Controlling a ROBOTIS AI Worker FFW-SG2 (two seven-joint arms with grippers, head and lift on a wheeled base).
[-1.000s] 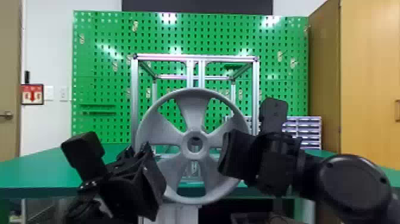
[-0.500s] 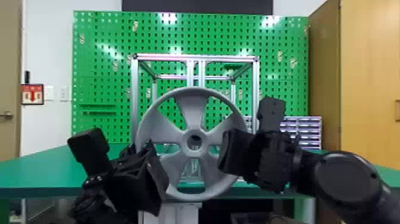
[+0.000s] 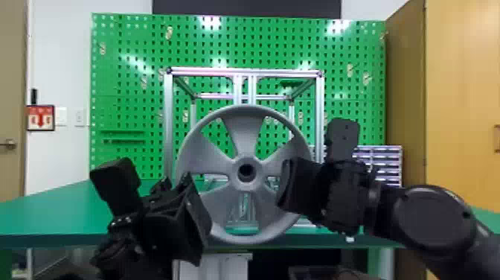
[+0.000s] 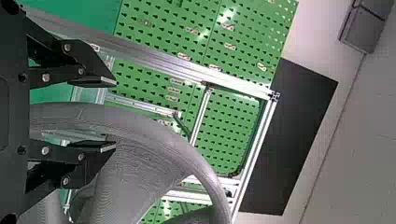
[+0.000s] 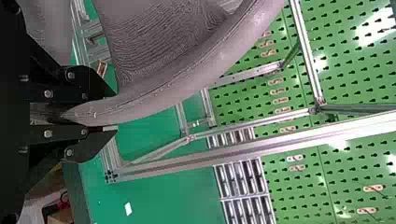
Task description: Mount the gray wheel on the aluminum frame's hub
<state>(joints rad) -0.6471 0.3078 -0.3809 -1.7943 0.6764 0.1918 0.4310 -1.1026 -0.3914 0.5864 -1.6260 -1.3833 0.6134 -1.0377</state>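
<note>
I have the gray wheel [image 3: 245,130] upright in front of the aluminum frame [image 3: 168,123], its open centre facing me; I can't tell whether it touches the hub. My right gripper [image 3: 285,188] pinches the rim between its fingers. My left gripper [image 3: 197,212] is at the opposite side, fingers spread — part of the rim shows between them in the wrist view, though I can't tell if they touch it.

The frame stands on the green counter [image 3: 52,212], where a small white scrap [image 5: 128,208] lies near one corner of it. Behind rises a green pegboard [image 3: 130,44], with small drawers [image 3: 385,160] at its right. Farther out — a wooden cabinet [image 3: 461,93] on the right, a red sign [image 3: 40,118] and a door [image 3: 11,93] on the left.
</note>
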